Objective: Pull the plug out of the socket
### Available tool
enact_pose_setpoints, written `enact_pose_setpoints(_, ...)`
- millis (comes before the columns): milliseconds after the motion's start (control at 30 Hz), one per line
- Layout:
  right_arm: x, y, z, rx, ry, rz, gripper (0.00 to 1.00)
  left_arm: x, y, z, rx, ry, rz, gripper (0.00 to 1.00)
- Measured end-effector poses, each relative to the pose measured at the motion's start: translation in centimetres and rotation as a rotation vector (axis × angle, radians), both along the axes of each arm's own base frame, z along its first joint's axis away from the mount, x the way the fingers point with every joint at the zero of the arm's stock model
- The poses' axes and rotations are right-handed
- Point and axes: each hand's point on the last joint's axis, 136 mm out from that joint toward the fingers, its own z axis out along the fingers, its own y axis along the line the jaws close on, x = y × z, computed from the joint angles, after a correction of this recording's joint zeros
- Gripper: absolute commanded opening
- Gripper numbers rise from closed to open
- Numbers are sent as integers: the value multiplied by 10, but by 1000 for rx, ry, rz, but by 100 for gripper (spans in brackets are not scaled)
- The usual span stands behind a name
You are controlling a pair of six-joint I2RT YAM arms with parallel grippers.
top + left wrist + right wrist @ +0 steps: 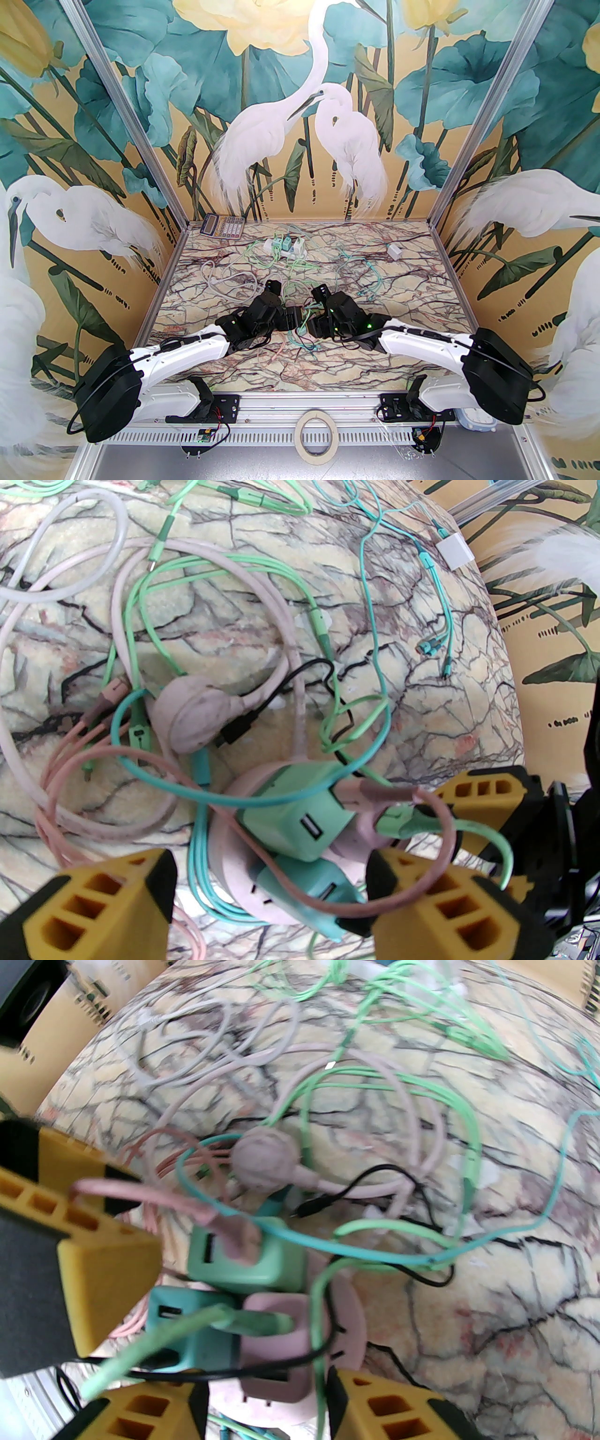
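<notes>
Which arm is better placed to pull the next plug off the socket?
Right, probably. The right end effector, open, straddles the pink plug. The left end effector spans the round socket and teal plug, better for bracing.

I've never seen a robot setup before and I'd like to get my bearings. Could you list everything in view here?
Socket: one, pink, round, mid-table between the arms.
Chargers: three, clustered on the socket: green charger, teal charger, pink charger.
Round plug: one, pink, just beyond the socket.
Cables: many, in green, teal, pink, white and black, tangled across the table.
Power strip: one, white, at the back, with plugs in it.
Adapter: one, white, back right.
Calculator: one, grey, back left corner.
Tape roll: one, beige, on the front rail.
Table: one, marble-patterned.
Robot arms: two, white and black: left arm, right arm. Both pairs of yellow jaws are open around the chargers.
</notes>
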Motion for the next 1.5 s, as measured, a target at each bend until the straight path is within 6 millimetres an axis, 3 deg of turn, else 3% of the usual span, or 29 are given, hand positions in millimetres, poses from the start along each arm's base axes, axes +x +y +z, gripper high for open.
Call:
enact_pose_setpoints(167, 0, -13, 32, 61, -65, -72, 48, -1, 1, -2, 2, 4, -2, 72)
enact_pose_setpoints(300, -5, -14, 50, 109, -92, -85, 41, -3, 3, -7, 10, 11, -2, 72)
enact_pose_setpoints(500, -18, -12, 24, 87, -23, -75, 32, -4, 2, -8, -2, 15, -5, 67)
enact_pose_setpoints(767, -26, -2, -3, 80, 45, -47, 34, -7, 0, -9, -13, 22, -16, 68)
enact_pose_setpoints(1000, -22, -1, -18, 51, 54, -58, 38, -9, 4, 18, -66, -25, -10, 68)
enact_pose_setpoints(1100, -19, -1, -20, 44, 46, -64, 38, -10, 5, 24, -79, -38, -10, 57)
enact_pose_setpoints(1400, -14, 0, -19, 45, 21, -75, 38, -13, 7, -17, 9, 61, -2, 52)
enact_pose_setpoints(1500, -14, 1, -18, 49, 17, -74, 38, -9, 4, -19, -3, 69, 1, 52)
